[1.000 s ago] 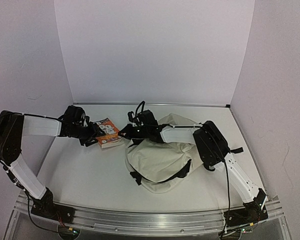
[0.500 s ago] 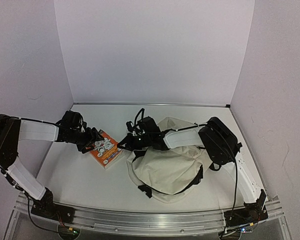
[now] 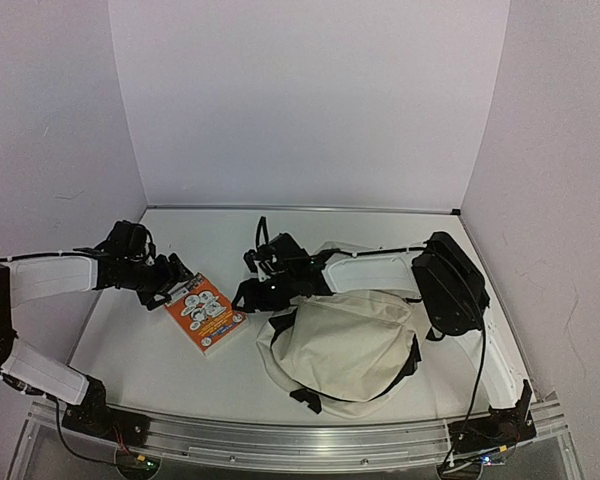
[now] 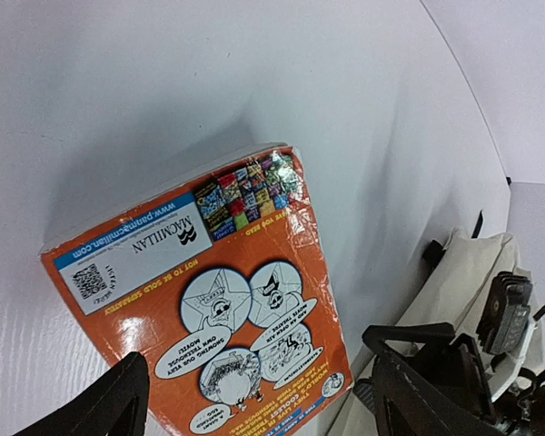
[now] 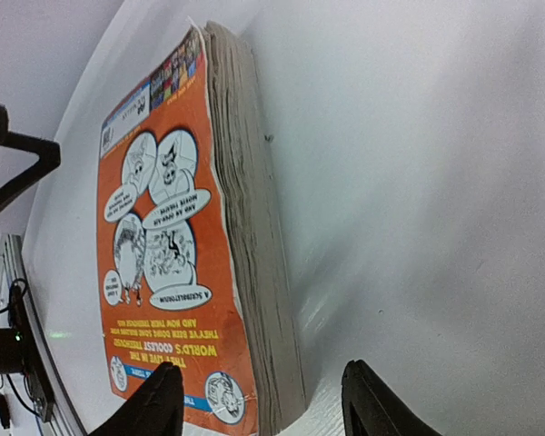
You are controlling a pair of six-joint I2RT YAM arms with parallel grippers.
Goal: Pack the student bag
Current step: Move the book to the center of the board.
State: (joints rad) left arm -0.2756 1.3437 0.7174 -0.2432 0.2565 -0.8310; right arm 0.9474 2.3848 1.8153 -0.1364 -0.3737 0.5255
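The student bag (image 3: pixel 340 342) is a cream fabric backpack with black straps, slumped on the table at centre right; its edge also shows in the left wrist view (image 4: pixel 463 272). An orange paperback book (image 3: pixel 205 312) lies flat to its left (image 4: pixel 209 309) (image 5: pixel 163 245). My left gripper (image 3: pixel 170 285) is open at the book's far left corner, its fingers spread wide over the cover (image 4: pixel 263 404). My right gripper (image 3: pixel 248 296) is open between book and bag, holding nothing and facing the book's page edge (image 5: pixel 268 404).
White walls close the table at the back and on both sides. A metal rail (image 3: pixel 300 440) runs along the near edge. The right arm's black elbow (image 3: pixel 452 285) hangs above the bag's right side.
The book has gone from the left gripper's grip to lying flat, nearer the front. Left gripper opened wider and drew back left. Right gripper opened; the bag slumped toward the front right.
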